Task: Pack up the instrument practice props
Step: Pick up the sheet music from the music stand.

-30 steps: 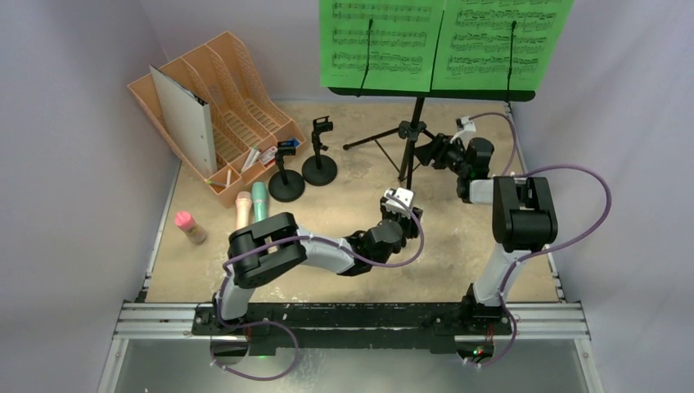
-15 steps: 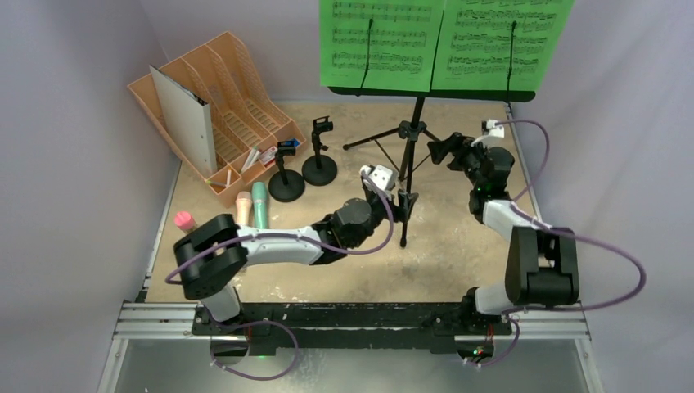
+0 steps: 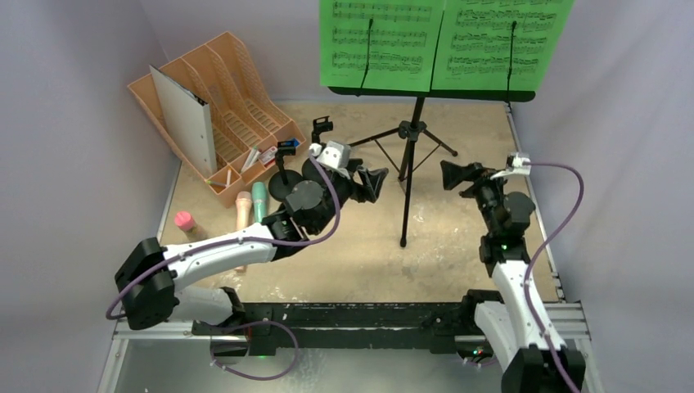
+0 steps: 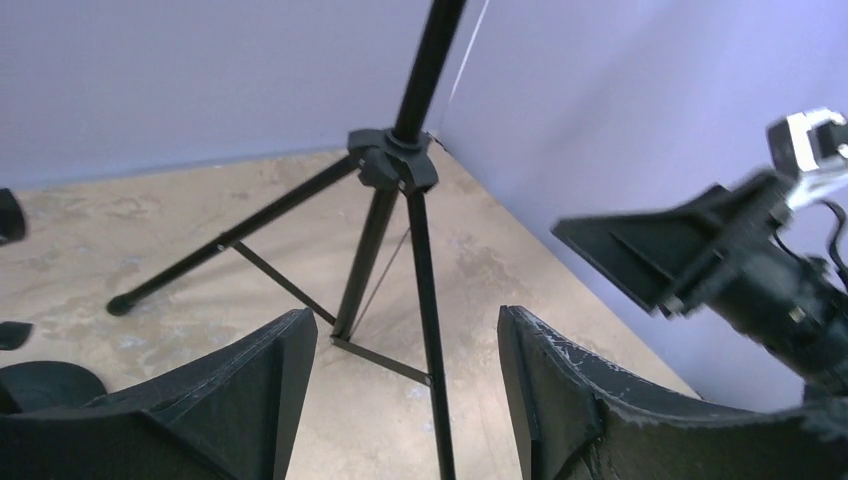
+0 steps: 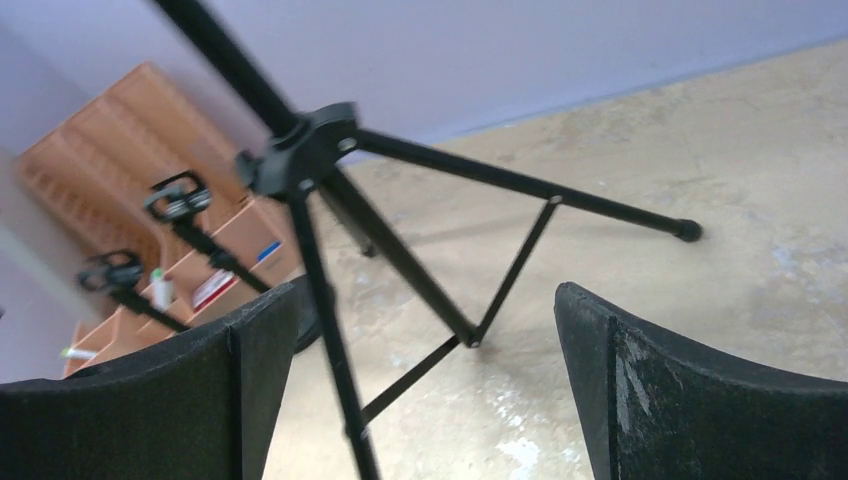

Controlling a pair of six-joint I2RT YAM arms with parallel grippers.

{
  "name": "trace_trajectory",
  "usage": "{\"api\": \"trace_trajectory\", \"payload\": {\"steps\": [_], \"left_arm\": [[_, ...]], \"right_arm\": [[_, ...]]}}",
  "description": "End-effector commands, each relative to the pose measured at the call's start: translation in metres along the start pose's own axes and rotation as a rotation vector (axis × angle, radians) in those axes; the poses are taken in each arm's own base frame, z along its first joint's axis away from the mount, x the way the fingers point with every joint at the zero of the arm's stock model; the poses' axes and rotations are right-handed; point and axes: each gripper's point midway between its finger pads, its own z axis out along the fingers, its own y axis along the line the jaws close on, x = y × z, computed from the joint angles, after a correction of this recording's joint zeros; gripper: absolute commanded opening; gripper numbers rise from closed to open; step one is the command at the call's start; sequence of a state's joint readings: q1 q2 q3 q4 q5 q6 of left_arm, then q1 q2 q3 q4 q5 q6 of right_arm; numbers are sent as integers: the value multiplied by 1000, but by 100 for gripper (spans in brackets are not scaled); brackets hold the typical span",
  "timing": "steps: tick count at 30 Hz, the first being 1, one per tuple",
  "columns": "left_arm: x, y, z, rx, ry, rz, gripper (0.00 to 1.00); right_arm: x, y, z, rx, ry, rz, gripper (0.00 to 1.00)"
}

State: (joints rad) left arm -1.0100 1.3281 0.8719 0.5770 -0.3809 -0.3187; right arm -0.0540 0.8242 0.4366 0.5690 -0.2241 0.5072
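Observation:
The black tripod (image 3: 407, 155) stands mid-table and carries the music desk (image 3: 442, 92) with two green sheet-music pages (image 3: 383, 45). My left gripper (image 3: 375, 182) is open and empty, just left of the tripod; its wrist view has the tripod (image 4: 392, 160) ahead between the jaws. My right gripper (image 3: 452, 173) is open and empty, just right of the tripod, whose hub (image 5: 300, 152) shows in its wrist view. The teal microphone (image 3: 259, 202) and pink microphone (image 3: 243, 210) lie at the left. Two clip poles (image 3: 284, 170) (image 3: 321, 131) stand behind my left wrist.
The orange file rack (image 3: 233, 98) with a grey binder (image 3: 184, 110) stands at the back left. A small pink-capped bottle (image 3: 188, 224) lies near the left edge. Purple walls close the back and sides. The right gripper also shows in the left wrist view (image 4: 680, 262).
My left gripper has swung left and back, away from the tripod's near leg. My right gripper has drawn back from the tripod's hub toward the near right. The tripod still stands.

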Motion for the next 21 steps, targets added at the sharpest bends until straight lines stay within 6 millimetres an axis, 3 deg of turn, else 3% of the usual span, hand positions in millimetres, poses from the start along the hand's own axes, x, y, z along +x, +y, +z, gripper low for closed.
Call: {"api": "trace_trajectory", "payload": {"steps": [1, 6, 13, 15, 21], "left_arm": [[-20, 18, -10, -48, -9, 1, 70], [-47, 30, -17, -87, -2, -3, 71], [-106, 46, -29, -109, -36, -29, 74], [-120, 47, -30, -104, -35, -24, 74], [-160, 52, -32, -106, -48, -4, 75]], "right_arm": [[15, 34, -26, -175, 81, -33, 99], [18, 68, -45, -289, 134, -55, 98], [27, 140, -46, -385, 195, -42, 93], [21, 156, -45, -407, 191, -34, 92], [-21, 204, -45, -512, 174, -49, 90]]}}
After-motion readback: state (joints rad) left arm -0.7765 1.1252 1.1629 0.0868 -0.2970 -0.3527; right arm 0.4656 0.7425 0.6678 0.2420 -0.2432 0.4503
